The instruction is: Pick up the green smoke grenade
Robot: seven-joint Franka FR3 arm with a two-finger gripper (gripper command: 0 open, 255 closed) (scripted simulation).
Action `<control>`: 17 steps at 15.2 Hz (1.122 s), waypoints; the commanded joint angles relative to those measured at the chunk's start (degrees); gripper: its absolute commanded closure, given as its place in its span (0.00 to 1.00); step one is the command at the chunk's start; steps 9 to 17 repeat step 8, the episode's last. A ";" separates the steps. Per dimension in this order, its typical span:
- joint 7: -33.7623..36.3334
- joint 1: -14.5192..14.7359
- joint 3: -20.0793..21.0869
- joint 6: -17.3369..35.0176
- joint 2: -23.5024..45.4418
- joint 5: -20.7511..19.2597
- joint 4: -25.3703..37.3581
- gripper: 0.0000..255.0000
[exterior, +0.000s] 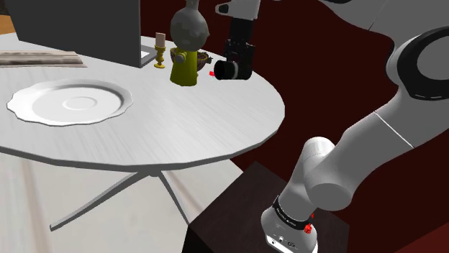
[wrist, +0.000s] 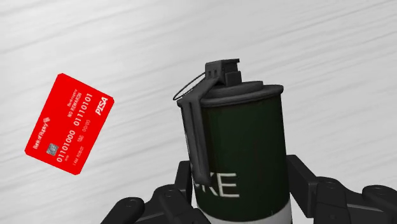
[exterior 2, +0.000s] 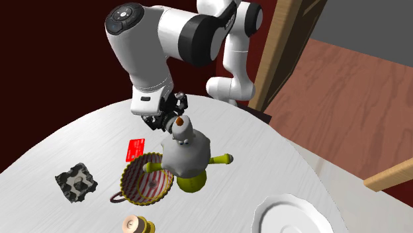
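Shoulder view: near the 2 o'clock rim of the white table point(exterior: 216, 129), gripper point(exterior: 237, 60) clamped across the green smoke grenade point(exterior: 232, 70), lying sideways at 3 o'clock of a yellow-green pot point(exterior: 184, 68).

Second exterior view: gripper point(exterior 2: 165, 119) at 11 o'clock of a lumpy grey figure point(exterior 2: 185, 149); flat red card point(exterior 2: 136, 149) at the figure's 9 o'clock.

Wrist view: smooth dark green can point(wrist: 245, 146) with white lettering, black cap and lever point(wrist: 194, 127), clasped mid-body between black fingers point(wrist: 305, 184). Likely rigid, fairly heavy, slippery on its round wall; best gripped across the body, clear of the lever. Cannot tell whether raised off the table.
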 commanded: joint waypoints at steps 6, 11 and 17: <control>-0.72 0.21 -0.09 -5.47 2.11 0.48 7.53 1.00; -0.73 0.22 -0.09 -5.59 2.15 0.49 7.69 1.00; -0.73 0.22 -0.09 -5.59 2.15 0.49 7.69 1.00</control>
